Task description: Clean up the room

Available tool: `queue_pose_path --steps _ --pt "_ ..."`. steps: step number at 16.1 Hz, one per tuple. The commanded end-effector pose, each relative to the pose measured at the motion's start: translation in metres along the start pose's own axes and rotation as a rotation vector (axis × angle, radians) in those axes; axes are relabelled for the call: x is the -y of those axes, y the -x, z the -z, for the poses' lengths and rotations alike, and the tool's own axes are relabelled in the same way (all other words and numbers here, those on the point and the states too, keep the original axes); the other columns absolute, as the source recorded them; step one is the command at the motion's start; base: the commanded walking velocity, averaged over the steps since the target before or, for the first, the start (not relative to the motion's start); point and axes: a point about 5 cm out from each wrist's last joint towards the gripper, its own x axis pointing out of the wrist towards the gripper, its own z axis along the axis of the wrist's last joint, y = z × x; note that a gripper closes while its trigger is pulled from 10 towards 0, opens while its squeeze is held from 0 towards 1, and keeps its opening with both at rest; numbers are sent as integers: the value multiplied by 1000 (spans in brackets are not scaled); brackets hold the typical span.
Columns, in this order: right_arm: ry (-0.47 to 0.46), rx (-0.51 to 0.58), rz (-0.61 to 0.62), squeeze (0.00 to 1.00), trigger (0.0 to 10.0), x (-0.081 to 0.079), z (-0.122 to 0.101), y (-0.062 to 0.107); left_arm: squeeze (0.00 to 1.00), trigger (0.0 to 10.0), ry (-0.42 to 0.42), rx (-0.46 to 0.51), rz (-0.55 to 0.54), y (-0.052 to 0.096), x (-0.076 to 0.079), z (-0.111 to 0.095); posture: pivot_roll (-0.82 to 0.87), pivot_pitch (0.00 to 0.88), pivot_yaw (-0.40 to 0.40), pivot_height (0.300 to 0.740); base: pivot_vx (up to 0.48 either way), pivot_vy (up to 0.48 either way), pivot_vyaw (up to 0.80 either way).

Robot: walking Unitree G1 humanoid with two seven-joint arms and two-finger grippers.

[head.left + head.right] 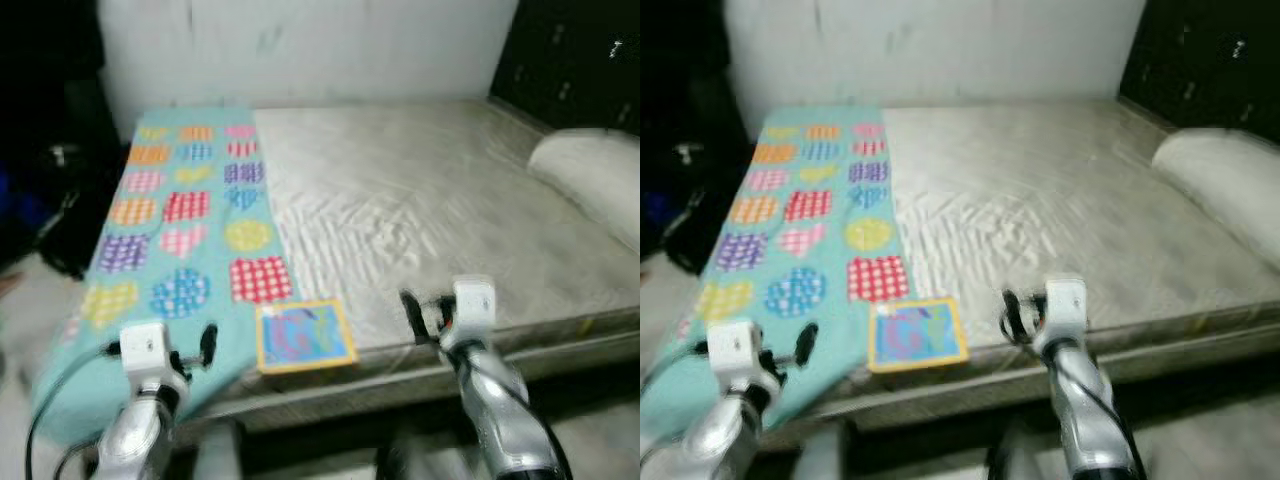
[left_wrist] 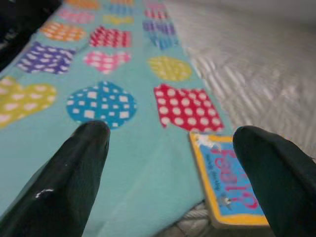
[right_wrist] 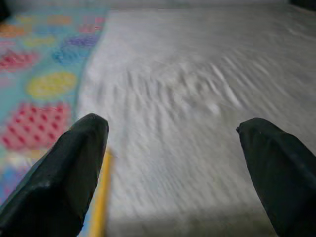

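A bed with a pale grey sheet fills the middle of the eye views. A teal quilt with colourful patterned patches covers its left strip. A children's book with a yellow border and blue cover lies flat at the bed's near edge, partly on the quilt. My left gripper is raised in front of the quilt's near corner, open and empty; in the left wrist view, the book lies just ahead of one finger. My right gripper hovers at the bed's near edge, right of the book, open with nothing in it.
A pale pillow lies at the bed's right end. Dark furniture stands at the back right. Dark, unclear objects sit on the floor left of the bed. A light wall runs behind it.
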Motion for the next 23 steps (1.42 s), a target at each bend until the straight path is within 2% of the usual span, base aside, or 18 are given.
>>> queue_pose_path --steps 1,13,19,23 --pt "2 36 -25 0 10000 -6 -11 -7 0 10000 1 -51 -29 5 -5 12 -69 9 -29 603 0 0 0" --pt "8 58 -75 0 10000 -12 -16 -12 0 10000 4 -32 -29 1 -3 9 -67 0 -31 603 0 0 0" --pt "29 66 -132 0 10000 -20 -17 -13 0 10000 6 -11 -27 0 -4 6 -65 0 -34 603 0 0 0" --pt "48 70 -195 0 10000 -29 -15 -8 0 10000 21 -2 13 1 1 5 -69 0 -31 603 142 0 0"
